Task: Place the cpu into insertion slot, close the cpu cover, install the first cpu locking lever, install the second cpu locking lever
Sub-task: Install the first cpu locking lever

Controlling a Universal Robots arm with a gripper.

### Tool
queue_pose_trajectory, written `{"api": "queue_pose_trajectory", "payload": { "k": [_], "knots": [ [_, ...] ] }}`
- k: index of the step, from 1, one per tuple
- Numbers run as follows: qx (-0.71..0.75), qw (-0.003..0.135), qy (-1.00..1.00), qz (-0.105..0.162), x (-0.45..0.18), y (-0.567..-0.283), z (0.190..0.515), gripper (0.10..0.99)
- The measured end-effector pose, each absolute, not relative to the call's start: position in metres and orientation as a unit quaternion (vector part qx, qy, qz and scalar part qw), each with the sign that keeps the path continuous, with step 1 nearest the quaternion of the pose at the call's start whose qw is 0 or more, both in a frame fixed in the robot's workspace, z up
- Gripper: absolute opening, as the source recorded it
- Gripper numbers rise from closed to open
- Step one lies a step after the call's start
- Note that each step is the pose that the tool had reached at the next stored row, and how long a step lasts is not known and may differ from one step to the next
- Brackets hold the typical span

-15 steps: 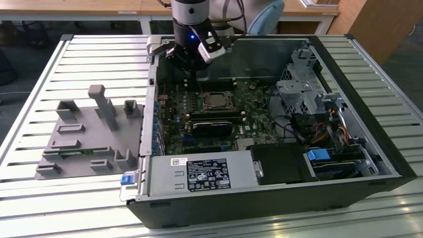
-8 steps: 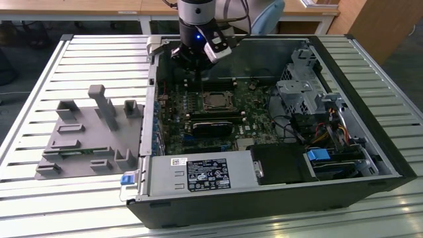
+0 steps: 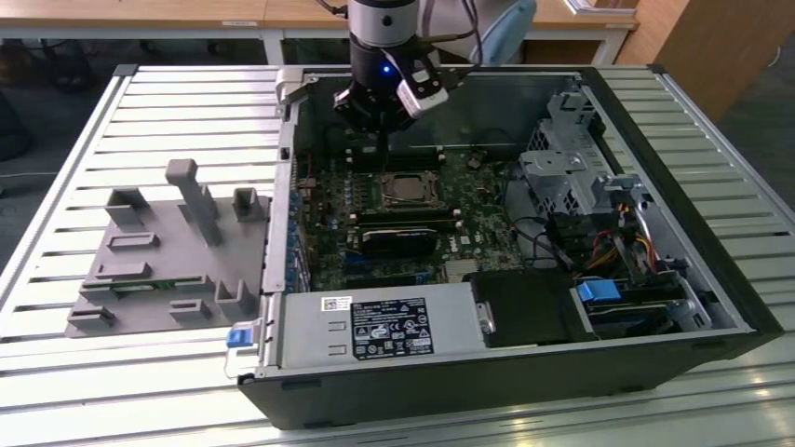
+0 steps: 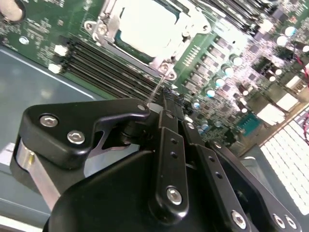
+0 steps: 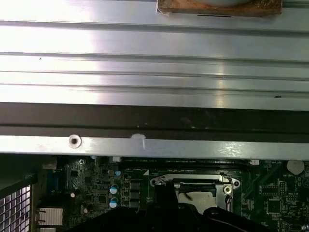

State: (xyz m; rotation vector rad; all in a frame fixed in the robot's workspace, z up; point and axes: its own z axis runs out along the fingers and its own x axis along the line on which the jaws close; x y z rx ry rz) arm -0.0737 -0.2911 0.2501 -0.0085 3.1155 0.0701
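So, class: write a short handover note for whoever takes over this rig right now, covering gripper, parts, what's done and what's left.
Gripper: low over the motherboard, tip at a thin wire lever by the socket's corner. Whether it grips the lever cannot be judged.
Parts: the cpu lies in the insertion slot, and the cpu cover lies down over it.
Done: cpu placed, cover closed.
Left: the locking levers. Whether either is latched does not show.
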Motion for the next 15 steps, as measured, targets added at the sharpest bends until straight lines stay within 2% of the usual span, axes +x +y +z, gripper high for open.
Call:
{"api": "queue_pose_trajectory", "payload": {
  "k": [9, 12, 15],
  "knots": [
    [-0.003, 0.013, 1.0, 0.024, -0.055, -0.291, 0.249, 0.118],
    [-0.002, 0.013, 0.999, 0.048, -0.055, -0.291, 0.248, 0.118],
    [-0.002, 0.013, 0.999, 0.05, -0.055, -0.291, 0.248, 0.118]
  ]
}}
